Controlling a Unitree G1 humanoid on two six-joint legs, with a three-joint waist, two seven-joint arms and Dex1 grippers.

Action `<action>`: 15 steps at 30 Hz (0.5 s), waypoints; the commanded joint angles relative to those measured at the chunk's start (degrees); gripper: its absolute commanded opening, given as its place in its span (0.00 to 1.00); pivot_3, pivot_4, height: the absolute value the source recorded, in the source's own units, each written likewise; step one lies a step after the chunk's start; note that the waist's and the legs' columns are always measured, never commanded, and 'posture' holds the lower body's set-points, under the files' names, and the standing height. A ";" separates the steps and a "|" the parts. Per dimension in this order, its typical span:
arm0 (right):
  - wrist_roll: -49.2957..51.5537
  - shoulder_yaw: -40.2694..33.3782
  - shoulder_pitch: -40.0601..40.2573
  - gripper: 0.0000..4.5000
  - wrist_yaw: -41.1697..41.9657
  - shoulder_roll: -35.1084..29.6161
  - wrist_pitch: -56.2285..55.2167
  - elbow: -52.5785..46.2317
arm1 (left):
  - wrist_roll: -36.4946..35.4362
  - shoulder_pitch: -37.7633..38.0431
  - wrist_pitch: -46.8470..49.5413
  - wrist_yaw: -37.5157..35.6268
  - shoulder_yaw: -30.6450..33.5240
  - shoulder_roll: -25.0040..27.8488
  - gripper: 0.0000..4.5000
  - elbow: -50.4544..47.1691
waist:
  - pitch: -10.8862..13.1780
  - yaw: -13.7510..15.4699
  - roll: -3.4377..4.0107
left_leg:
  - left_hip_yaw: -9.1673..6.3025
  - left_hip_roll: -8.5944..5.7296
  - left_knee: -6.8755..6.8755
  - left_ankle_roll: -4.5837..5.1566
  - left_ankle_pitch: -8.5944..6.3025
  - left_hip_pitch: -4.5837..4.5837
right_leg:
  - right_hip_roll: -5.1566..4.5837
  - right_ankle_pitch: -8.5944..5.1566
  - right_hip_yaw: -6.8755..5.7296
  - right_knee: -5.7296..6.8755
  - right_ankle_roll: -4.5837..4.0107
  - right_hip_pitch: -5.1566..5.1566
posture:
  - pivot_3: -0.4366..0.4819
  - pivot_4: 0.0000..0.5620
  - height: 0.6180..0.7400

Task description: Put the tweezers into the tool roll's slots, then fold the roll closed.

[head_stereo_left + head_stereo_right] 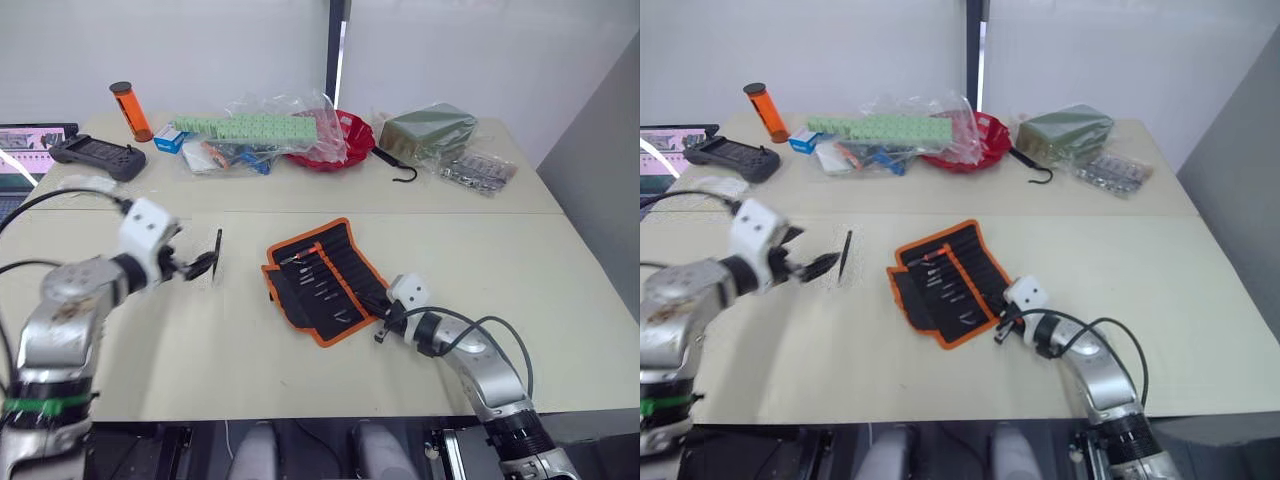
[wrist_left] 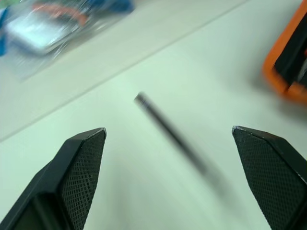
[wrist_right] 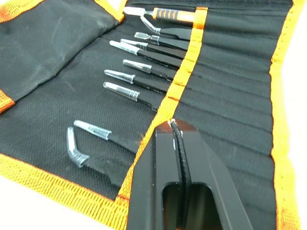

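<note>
Hard to see: the loose tweezers [image 2: 172, 134] looked smeared in the left wrist view, so the tip could not be made out.
Cut off: the far end of the tool roll [image 3: 230, 62] ran out of the right wrist view.
Loose tweezers: one black pair lay flat on the bare surface [image 1: 480, 250], well apart from the roll, on the robot's left. Its long side ran mostly away from the robot, leaning a little.
Tool roll: it lay open and flat near the middle of the surface, turned at a slant, orange edging all round.
Slots [image 3: 225, 96]: narrow pockets ran side by side. Several tools with clear tip caps sat in them, lined up next to each other.
Left end effector [image 1: 203, 263]: fingers spread wide, holding nothing, just beside the loose tweezers.
Right end effector [image 3: 173, 125]: fingers pressed together, over the roll's near corner, by an orange strip.
Open room: bare surface lay all around the roll and the loose tweezers. Bags, a red tray [image 1: 355, 135] and a black hook [image 1: 398, 167] sat far back.
</note>
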 commanded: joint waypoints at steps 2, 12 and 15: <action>-1.40 2.59 -0.23 0.00 3.21 -0.07 0.13 5.51 | -8.10 12.19 -0.56 -1.33 15.98 -3.86 0.99 -7.51 | -0.04 -0.03 -0.07 | 0.05 0.01 0.00 0.00 0.00 0.03 | -0.05 0.00 -0.01 -0.01 -0.03 0.02 | 0.48 0.27 1.00; -1.60 2.60 -2.02 0.00 6.19 0.00 -1.79 9.18 | -13.98 35.28 -11.67 -0.84 29.52 -17.84 0.99 -10.69 | -0.14 -0.01 -0.21 | 0.30 0.07 -0.04 -0.01 -0.02 0.25 | -0.11 -0.09 0.05 -0.05 -0.20 0.13 | 0.48 0.27 1.00; -1.68 2.87 -2.27 0.00 6.61 0.40 -1.79 9.55 | -13.81 39.13 -14.83 -0.65 29.66 -19.96 0.99 -8.99 | -0.17 0.01 -0.28 | 0.30 0.08 -0.05 -0.02 -0.03 0.27 | -0.11 -0.13 0.05 -0.05 -0.26 0.13 | 0.48 0.27 1.00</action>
